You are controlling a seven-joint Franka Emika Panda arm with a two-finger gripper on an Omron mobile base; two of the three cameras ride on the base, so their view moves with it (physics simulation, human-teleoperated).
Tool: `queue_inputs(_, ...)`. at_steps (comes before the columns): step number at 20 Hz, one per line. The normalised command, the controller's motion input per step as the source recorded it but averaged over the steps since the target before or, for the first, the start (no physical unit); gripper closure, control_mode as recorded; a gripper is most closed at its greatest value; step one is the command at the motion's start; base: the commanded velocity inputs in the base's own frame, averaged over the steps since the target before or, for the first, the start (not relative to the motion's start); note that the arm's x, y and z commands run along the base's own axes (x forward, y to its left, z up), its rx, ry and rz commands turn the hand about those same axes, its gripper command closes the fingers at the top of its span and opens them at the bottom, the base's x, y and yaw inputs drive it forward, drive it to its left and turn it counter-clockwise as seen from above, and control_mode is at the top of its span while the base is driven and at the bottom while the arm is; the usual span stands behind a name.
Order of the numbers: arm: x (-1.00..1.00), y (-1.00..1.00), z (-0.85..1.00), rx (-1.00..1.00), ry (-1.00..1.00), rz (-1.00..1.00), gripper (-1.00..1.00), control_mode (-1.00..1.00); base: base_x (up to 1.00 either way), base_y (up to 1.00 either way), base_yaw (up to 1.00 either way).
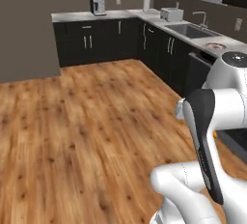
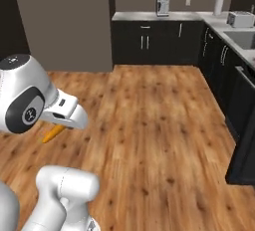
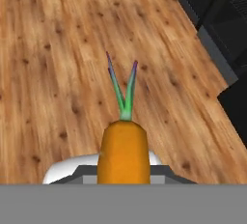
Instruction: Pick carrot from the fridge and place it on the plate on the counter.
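Observation:
The orange carrot (image 3: pixel 123 153) sits between the fingers of my gripper (image 3: pixel 123 174), which is shut on it; its green stalks point away from the hand over the wooden floor. In the right base view the carrot's (image 2: pixel 52 134) tapered end pokes out below the gripper (image 2: pixel 59 125), low at the left. The plate (image 1: pixel 215 46), small and round with a reddish rim, lies on the white counter (image 1: pixel 144 14) just on the near side of the sink, far from the hand. The fridge is out of view.
Open wooden floor (image 1: pixel 87 121) stretches ahead. Dark base cabinets (image 1: pixel 159 44) line the back and right. On the counter stand a coffee machine (image 1: pixel 97 3), a paper roll (image 1: pixel 146 2), a toaster (image 1: pixel 171 14) and the sink (image 1: pixel 190 30). A grey wall block (image 2: pixel 62 21) is at left.

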Motion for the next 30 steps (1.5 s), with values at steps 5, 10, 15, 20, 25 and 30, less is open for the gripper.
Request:
queue_inputs(5,0.0,0.0,0.0,0.0,0.0,0.0,1.0,1.0,1.0,0.03,0.26)
queue_inputs(10,0.0,0.0,0.0,0.0,0.0,0.0,1.0,1.0,1.0,0.01,0.07)
queue_inputs(15,0.0,0.0,0.0,0.0,0.0,0.0,1.0,1.0,1.0,0.0,-0.01)
queue_inputs(20,0.0,0.0,0.0,0.0,0.0,0.0,1.0,1.0,0.98,0.0,-0.27)
queue_inputs(25,0.0,0.0,0.0,0.0,0.0,0.0,1.0,1.0,0.3,0.0,-0.78)
queue_inputs(30,0.0,0.0,0.0,0.0,0.0,0.0,1.0,1.0,0.03,0.0,-0.89)
